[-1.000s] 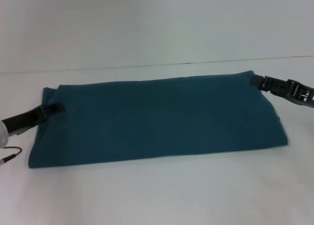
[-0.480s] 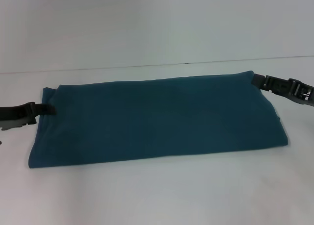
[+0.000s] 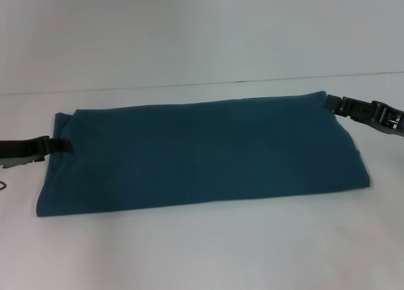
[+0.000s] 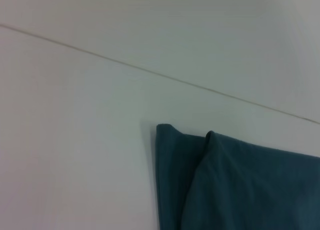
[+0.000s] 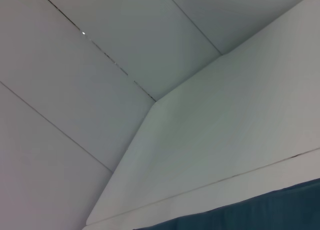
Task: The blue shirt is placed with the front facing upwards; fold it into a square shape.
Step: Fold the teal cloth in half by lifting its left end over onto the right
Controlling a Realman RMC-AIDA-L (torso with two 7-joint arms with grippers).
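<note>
The blue shirt (image 3: 202, 151) lies flat on the white table as a long folded band, plain teal side up, with no letters or collar showing. My left gripper (image 3: 61, 146) lies low at the shirt's left edge, its tip just over the cloth. My right gripper (image 3: 331, 103) is at the shirt's far right corner, held well above it. The left wrist view shows a folded corner of the shirt (image 4: 225, 185). The right wrist view shows only a strip of its edge (image 5: 280, 210).
The white table (image 3: 202, 246) stretches in front of and behind the shirt. Its far edge meets a pale wall (image 3: 202, 31). A thin cable (image 3: 4, 186) hangs by my left arm at the left border.
My left gripper has drawn back a little to the left, still at the shirt's left edge, and turned slightly. The shirt and my right gripper have hardly moved.
</note>
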